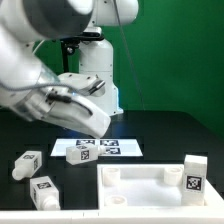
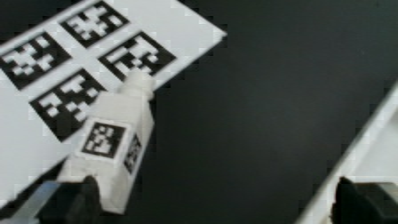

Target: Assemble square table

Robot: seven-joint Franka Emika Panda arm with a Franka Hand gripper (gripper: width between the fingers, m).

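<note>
- White ribbed plastic tabletop (image 1: 140, 173), recessed side up, is being seen resting on the black table (image 1: 170, 135)
- Block-shaped tagged leg (image 2: 112, 140) is being seen lying partly across the marker board (image 2: 80, 60)
- Jaws of the gripper (image 2: 210, 203) are being held wide apart, gripping nothing

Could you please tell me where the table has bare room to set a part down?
Bare black table lies to the exterior view's right of the marker board, behind the tabletop. The exterior view's left front is crowded: a rear leg and a front leg lie there.
</note>
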